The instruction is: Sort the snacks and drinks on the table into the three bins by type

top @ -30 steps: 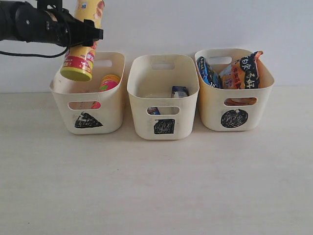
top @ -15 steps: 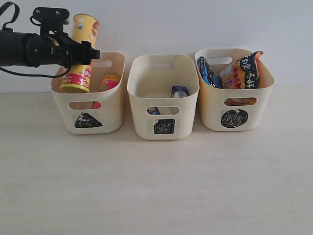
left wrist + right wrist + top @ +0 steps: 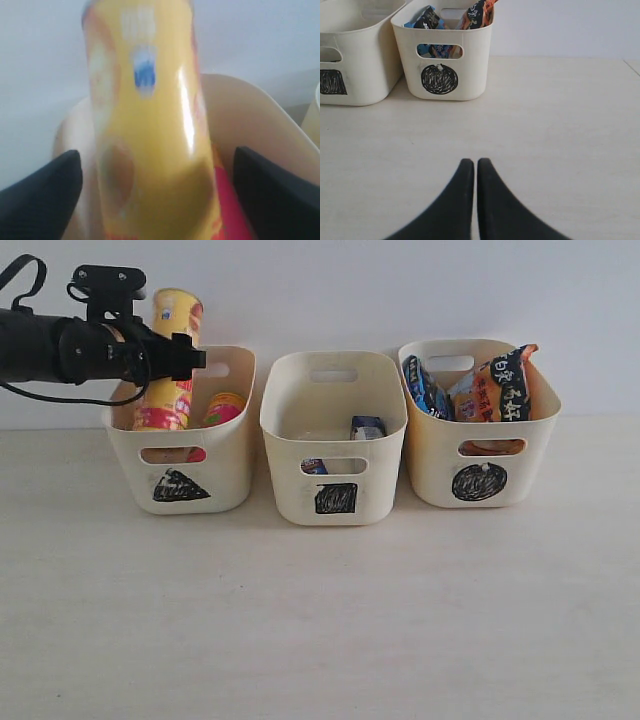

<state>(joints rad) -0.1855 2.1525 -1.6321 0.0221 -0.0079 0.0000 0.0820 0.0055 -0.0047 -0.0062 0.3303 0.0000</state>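
Now against before: the yellow tube (image 3: 176, 315) has dropped. A second ago it hung tilted, its base clear above the rim of the triangle bin (image 3: 230, 455). Half a second ago the base was level with the rim. Now the base is inside, hidden by the wall, and the tube is close to upright.
Left hand (image 3: 170, 358): lower than before, opening round the tube's middle, with a black finger (image 3: 40, 200) on either side in the wrist view.
Right hand (image 3: 474, 172): clenched, its curved black tips pressed together over the bare surface (image 3: 560, 130), which is pale beige with faint grain.
Bins: three alike cream plastic tubs with rounded corners, oval cutouts and black scribbled marks, in a row along the far edge. The triangle bin is nearest the far-left corner, the square bin (image 3: 290, 455) is mid-edge and the circle bin (image 3: 530, 455) is nearest the far-right corner.
Triangle bin: also holds the pink tube (image 3: 224, 408), leaning just beside the yellow one.
Square bin: one small drink (image 3: 368, 427) sits at its rear right, and a second drink (image 3: 314, 467) shows through the front cutout.
Circle bin: a crinkly blue packet (image 3: 425, 388) and an orange packet (image 3: 495, 385), both standing above the rim.
Tube finish: a glossy yellow cylinder with a red band low down, blurred in the wrist view.
Unchanged: everything else.
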